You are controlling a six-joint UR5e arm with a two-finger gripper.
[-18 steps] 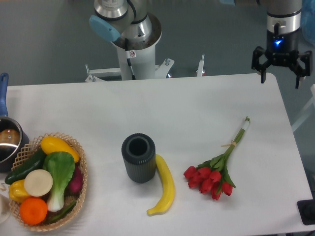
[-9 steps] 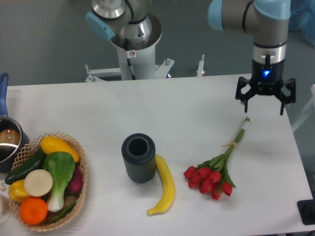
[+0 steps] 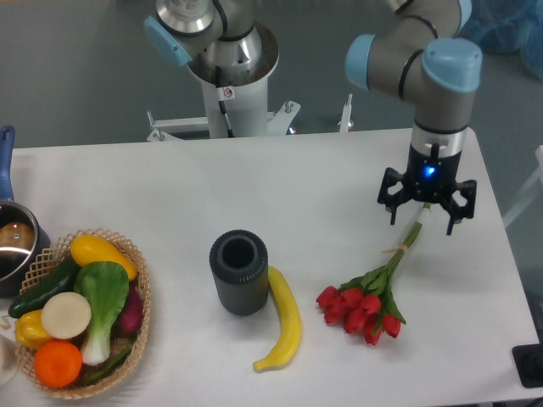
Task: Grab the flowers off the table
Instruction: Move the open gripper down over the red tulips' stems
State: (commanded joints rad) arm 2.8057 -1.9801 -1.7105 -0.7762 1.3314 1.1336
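— Where on the table (image 3: 280,182), the flowers (image 3: 371,292)?

— Right half, flat on the smooth white matte top. Plump red buds bunched toward the near edge, pointed green leaves around them, thin straight stems tied together and running up and back toward the far right.

— And the end effector (image 3: 427,203)?

— Directly over the upper end of the stems, pointing down. Black, angular prongs spread wide apart, one on each side of the stems, a blue light glowing in the middle. Nothing clamped between them. Contact with the stems: none, the prongs are well above them.

— Neighbours?

— Just left of the buds, a curved, glossy yellow banana (image 3: 284,324), its upper end touching a dark grey ribbed cylinder (image 3: 239,271), upright, hollow, open at the top. Well apart at the left edge, a woven wicker basket (image 3: 134,343) heaped with smooth plastic-looking vegetables. Beyond that, partly cut off, a metal pot (image 3: 13,246) with a blue handle.
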